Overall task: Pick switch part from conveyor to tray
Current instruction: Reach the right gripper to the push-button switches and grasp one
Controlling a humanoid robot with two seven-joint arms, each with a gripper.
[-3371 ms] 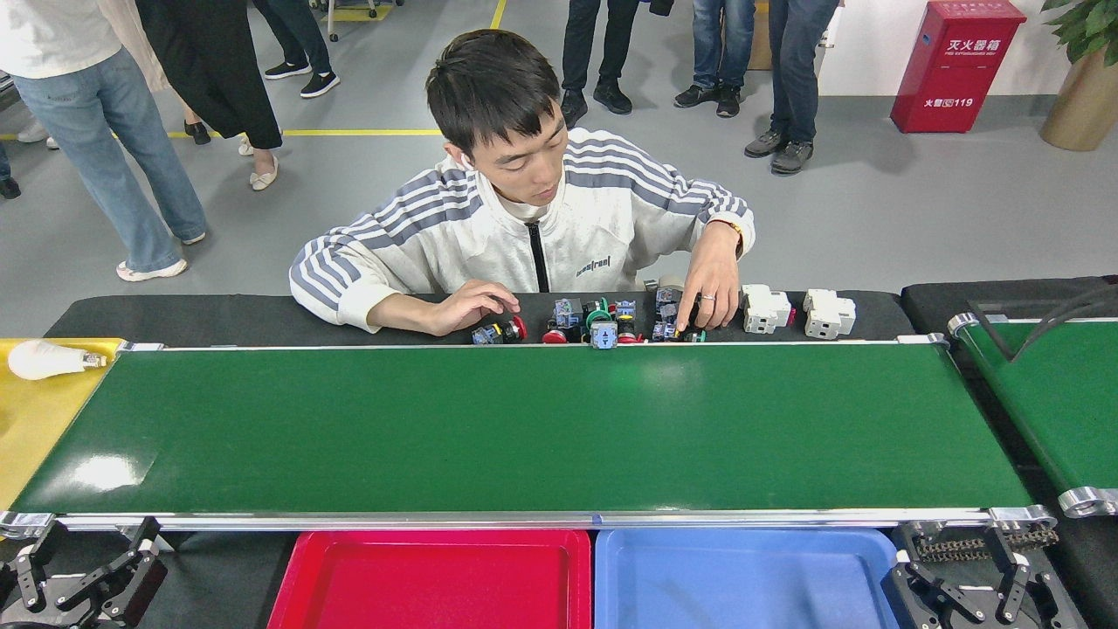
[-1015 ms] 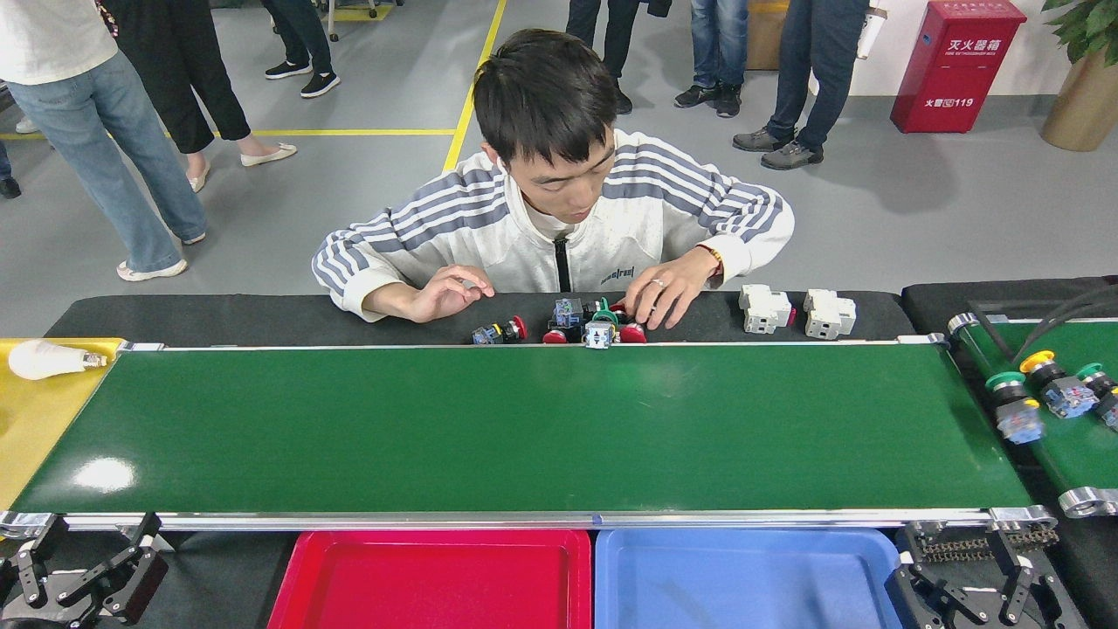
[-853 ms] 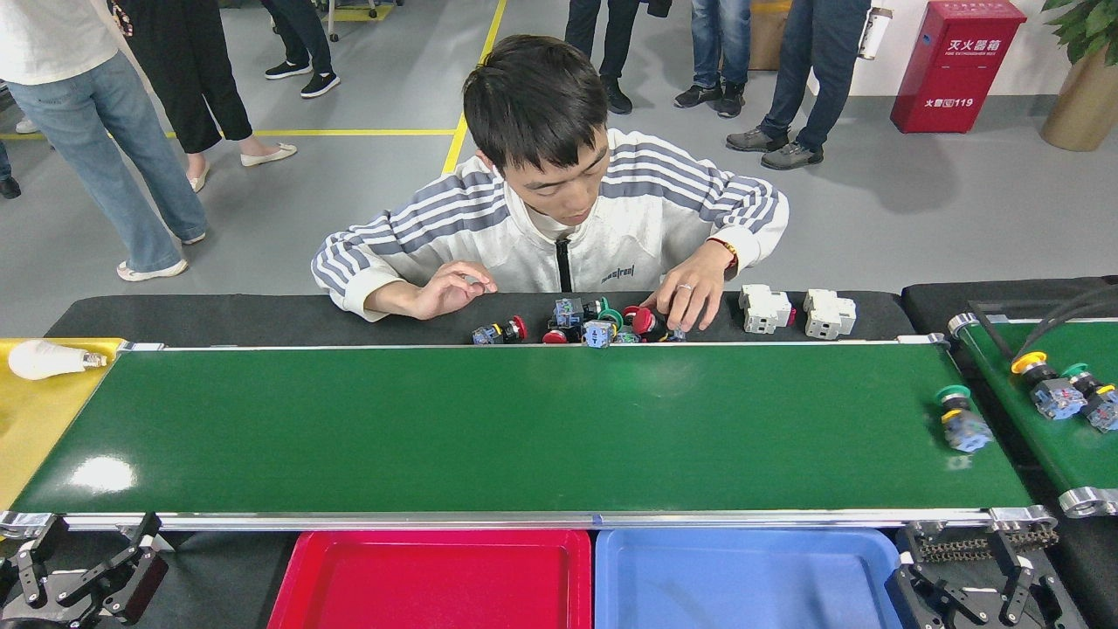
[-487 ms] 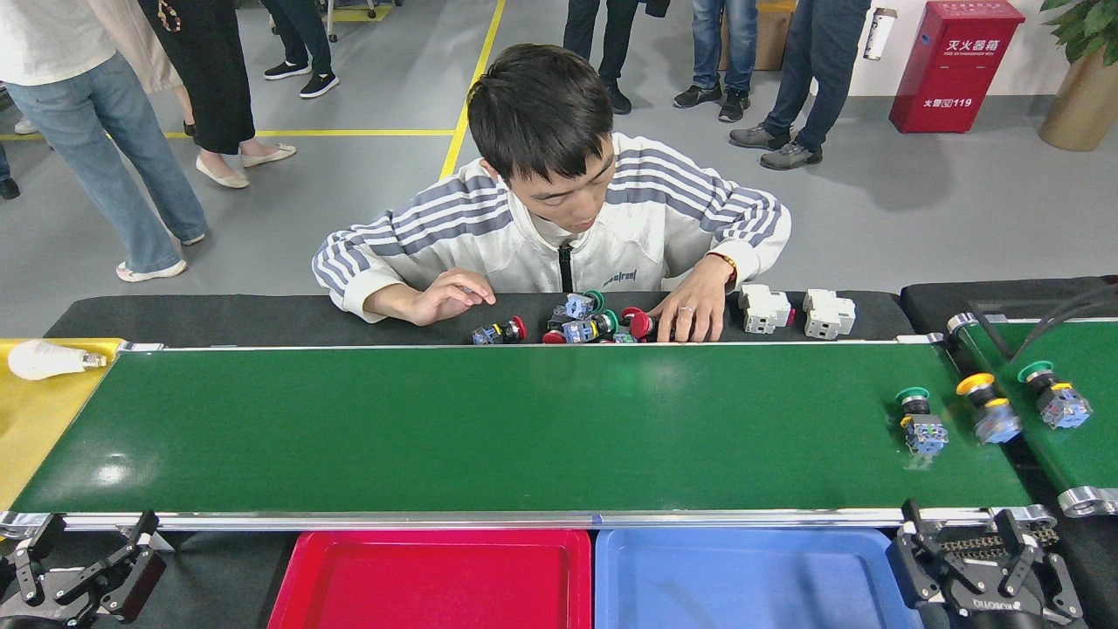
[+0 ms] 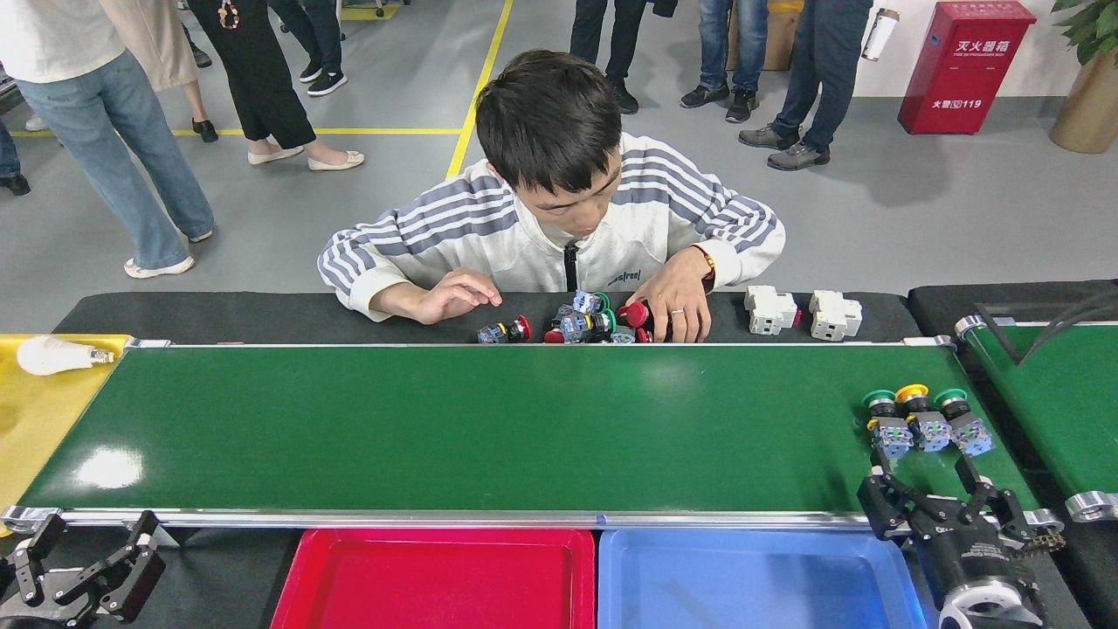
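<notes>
Right gripper (image 5: 930,476), open, has moved toward three newly arrived switch parts (image 5: 928,423).

- Right end effector (image 5: 928,479) hovers over the conveyor (image 5: 489,428), fingers spread.
- Three switch parts (image 5: 926,421) sit just beyond its fingertips, side by side.
- Blue tray (image 5: 751,581) lies left of it, red tray (image 5: 432,581) farther left.
- Left end effector (image 5: 83,559) rests open.
</notes>
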